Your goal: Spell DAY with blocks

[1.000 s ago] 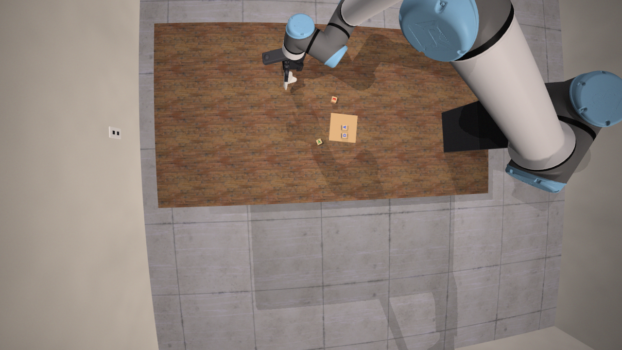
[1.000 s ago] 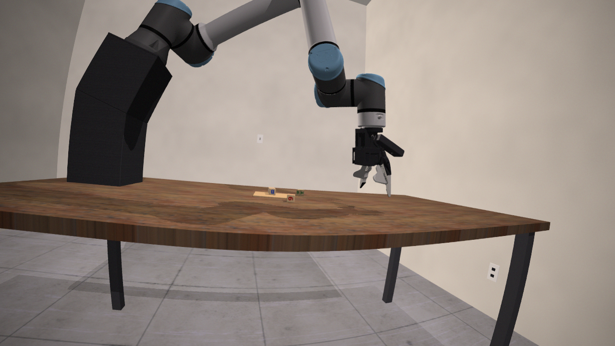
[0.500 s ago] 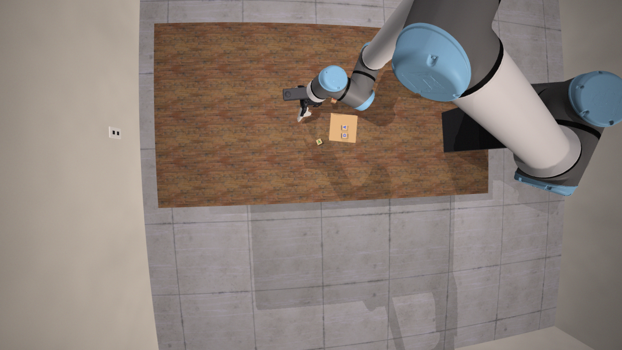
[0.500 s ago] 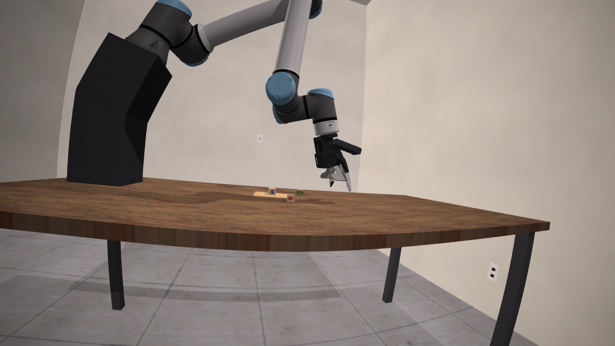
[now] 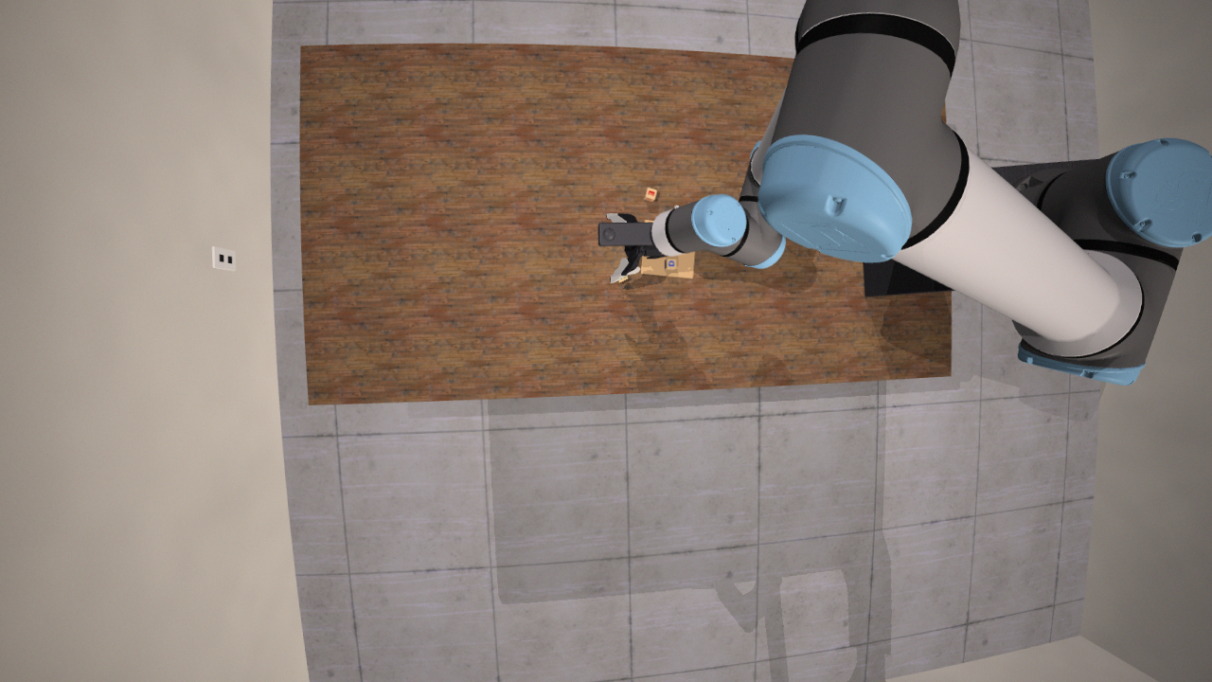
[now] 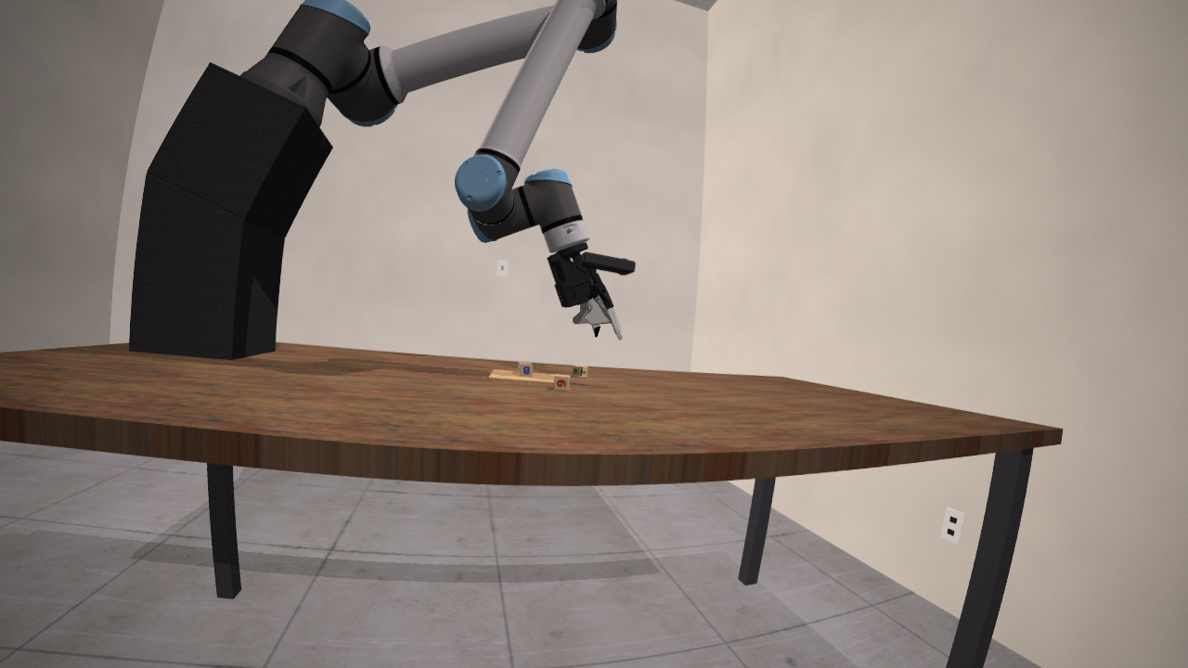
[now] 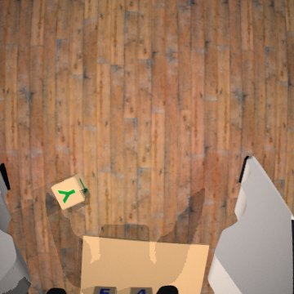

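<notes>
The tan mat (image 5: 654,269) (image 6: 505,375) (image 7: 143,261) lies mid-table, partly under my arm. Two blue-lettered blocks sit side by side on it. One shows a D (image 5: 670,264); the other is hidden by my wrist in the overhead view. Both (image 7: 104,291) (image 7: 140,291) just show at the bottom edge of the wrist view. The green Y block (image 7: 68,193) (image 6: 578,372) lies on the table, off the mat by its far corner, letter up and turned askew. A red-marked block (image 5: 650,194) (image 6: 561,382) lies off the mat on the other side. My gripper (image 5: 625,259) (image 6: 600,319) (image 7: 125,162) is open and empty, hanging above the mat's far edge.
The wooden table (image 5: 440,254) (image 6: 332,406) holds nothing else but the black robot base (image 6: 215,224) at one end. My arm (image 5: 847,194) hides part of the table in the overhead view.
</notes>
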Robot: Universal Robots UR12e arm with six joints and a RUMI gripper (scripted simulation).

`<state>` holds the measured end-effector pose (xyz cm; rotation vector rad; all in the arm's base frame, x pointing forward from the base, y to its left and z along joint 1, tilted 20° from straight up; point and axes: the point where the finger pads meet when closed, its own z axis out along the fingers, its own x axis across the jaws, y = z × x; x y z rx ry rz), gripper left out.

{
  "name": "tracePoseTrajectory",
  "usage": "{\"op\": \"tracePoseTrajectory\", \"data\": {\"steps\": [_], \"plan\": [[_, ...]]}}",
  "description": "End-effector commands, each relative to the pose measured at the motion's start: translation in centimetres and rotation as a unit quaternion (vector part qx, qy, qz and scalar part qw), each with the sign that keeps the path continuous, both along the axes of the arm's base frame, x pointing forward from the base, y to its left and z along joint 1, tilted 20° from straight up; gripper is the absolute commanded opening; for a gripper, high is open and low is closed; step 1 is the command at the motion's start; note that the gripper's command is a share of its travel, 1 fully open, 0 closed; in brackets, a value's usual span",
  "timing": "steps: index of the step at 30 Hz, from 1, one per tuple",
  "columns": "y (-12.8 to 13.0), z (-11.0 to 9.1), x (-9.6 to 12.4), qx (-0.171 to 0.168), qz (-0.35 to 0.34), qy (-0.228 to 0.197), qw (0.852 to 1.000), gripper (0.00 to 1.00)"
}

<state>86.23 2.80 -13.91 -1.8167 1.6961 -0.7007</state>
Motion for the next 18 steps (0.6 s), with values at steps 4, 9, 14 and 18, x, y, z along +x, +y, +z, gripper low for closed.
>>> {"op": "tracePoseTrajectory", "data": {"steps": [4, 9, 14, 18], "plan": [[3.2, 1.3, -3.1, 0.005, -0.007, -0.028, 1.0, 1.0], [4.7, 2.1, -4.8, 0.009, -0.009, -0.041, 0.999, 1.0], [5.4, 2.4, -5.5, 0.011, -0.01, -0.047, 0.999, 1.0], [5.5, 2.5, -5.7, 0.012, -0.01, -0.048, 0.999, 1.0]]}}
